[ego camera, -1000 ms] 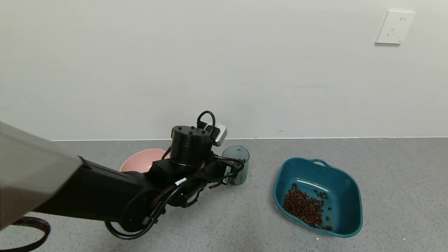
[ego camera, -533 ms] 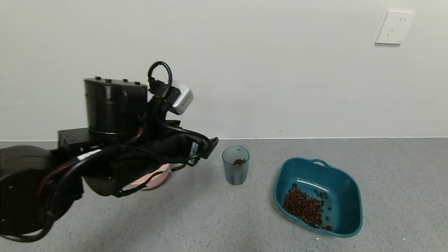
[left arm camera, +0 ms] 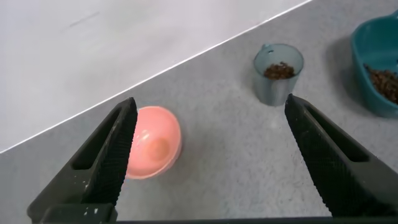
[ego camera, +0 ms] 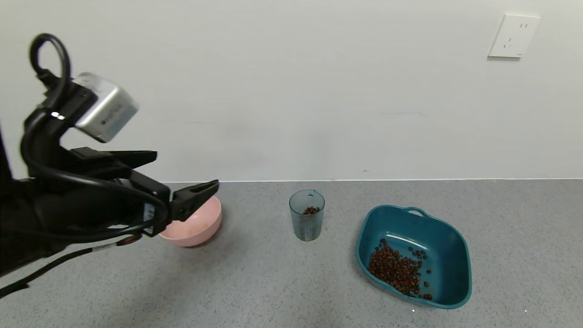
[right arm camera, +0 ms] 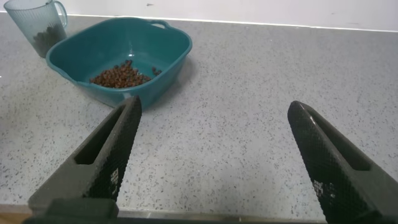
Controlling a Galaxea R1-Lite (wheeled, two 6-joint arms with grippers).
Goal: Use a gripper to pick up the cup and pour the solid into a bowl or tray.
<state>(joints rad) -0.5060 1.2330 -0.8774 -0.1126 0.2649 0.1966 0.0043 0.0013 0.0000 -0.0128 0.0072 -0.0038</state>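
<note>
Head view: the cup (ego camera: 307,215) stands upright on the grey tabletop (ego camera: 273,282), with a small heap of the solid (ego camera: 311,210) inside it. The teal basin (ego camera: 455,255) to its right already holds a spread of the same brown pieces, so the pour looks largely done, though a remainder in the cup may call for another pass. The left gripper (ego camera: 182,180) hangs raised at the left, wide open and empty, above the pink bowl (ego camera: 193,225) and well apart from the cup. The right gripper is not in this view.

Left wrist view: between the two spread fingers (left arm camera: 115,152), nothing is held. The pink bowl sits close beside one finger, the cup (left arm camera: 277,81) farther off toward the basin (left arm camera: 373,71).

Right wrist view: the right gripper (right arm camera: 214,158) is open wide, holding nothing, raised well above the tabletop, near the basin (right arm camera: 124,53); the cup (right arm camera: 37,25) stands beyond it.
</note>
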